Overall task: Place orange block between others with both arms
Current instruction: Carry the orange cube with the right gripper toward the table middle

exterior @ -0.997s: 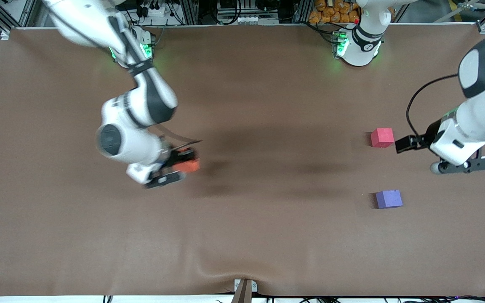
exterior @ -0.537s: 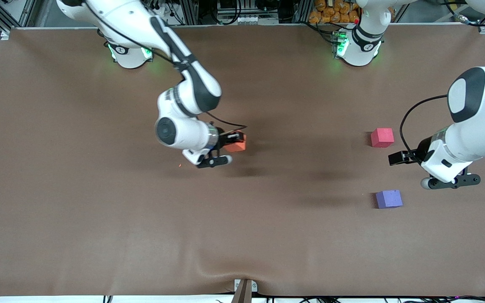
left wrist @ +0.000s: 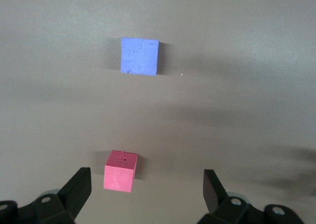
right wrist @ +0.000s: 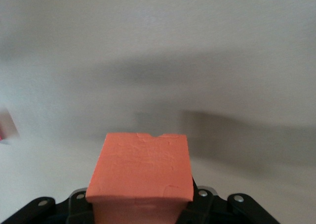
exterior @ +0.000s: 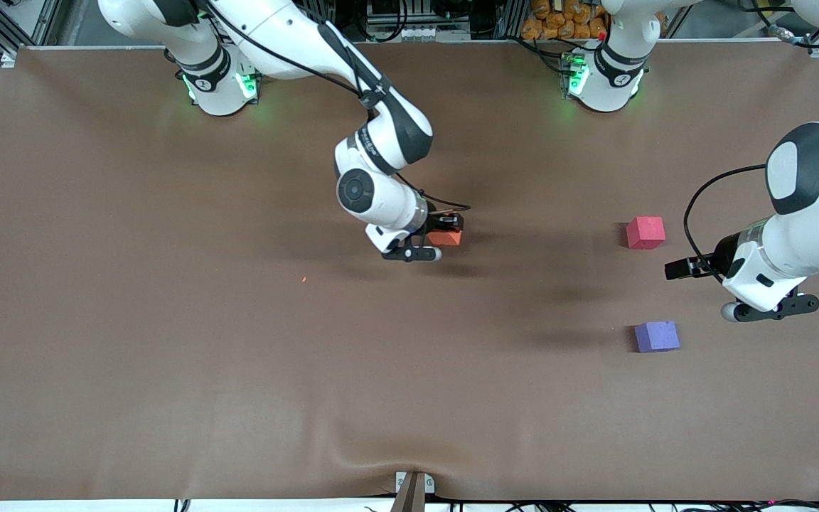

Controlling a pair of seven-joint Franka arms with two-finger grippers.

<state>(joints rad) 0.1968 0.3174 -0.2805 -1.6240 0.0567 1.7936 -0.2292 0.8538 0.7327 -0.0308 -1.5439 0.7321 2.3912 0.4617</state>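
On the table (exterior: pixel 168 355): three cubes, one orange block (exterior: pixel 446 237) held.

three foam cubes: one orange block (exterior: pixel 446 237), one pinkish-red cube (exterior: pixel 645 232), one purple-blue cube (exterior: pixel 657 336)

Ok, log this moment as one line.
right gripper: shut on orange block, mid-table | left gripper: open, over pinkish-red cube | purple-blue cube: untouched
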